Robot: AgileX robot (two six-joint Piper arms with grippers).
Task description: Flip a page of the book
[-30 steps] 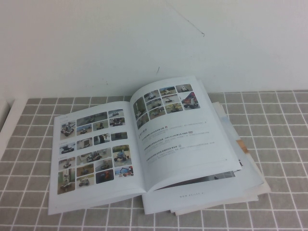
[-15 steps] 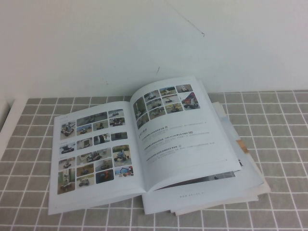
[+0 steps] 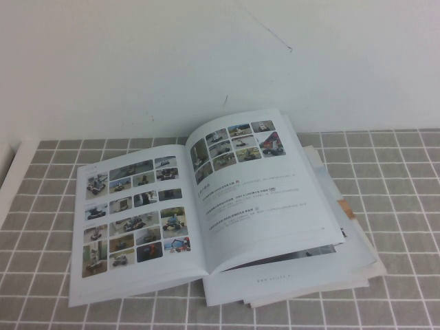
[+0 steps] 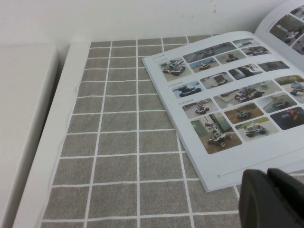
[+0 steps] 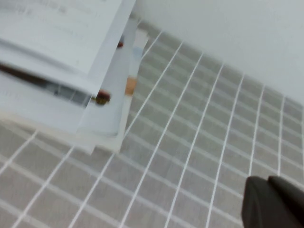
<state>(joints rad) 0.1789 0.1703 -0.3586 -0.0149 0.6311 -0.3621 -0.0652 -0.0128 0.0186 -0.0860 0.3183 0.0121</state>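
The book lies open on the grey tiled cloth, in the middle of the high view. The page lies flat as its left leaf, its grid of small colour photos facing up. The right leaf shows several photos above grey text. Neither gripper shows in the high view. In the left wrist view my left gripper is shut and empty, just off the near corner of the page. In the right wrist view my right gripper is shut and empty over bare cloth, well apart from the book's right edge.
A messy pile of loose white sheets sticks out from under the book's right side; it also shows in the right wrist view. A white wall stands behind the table. A white ledge borders the cloth's left edge.
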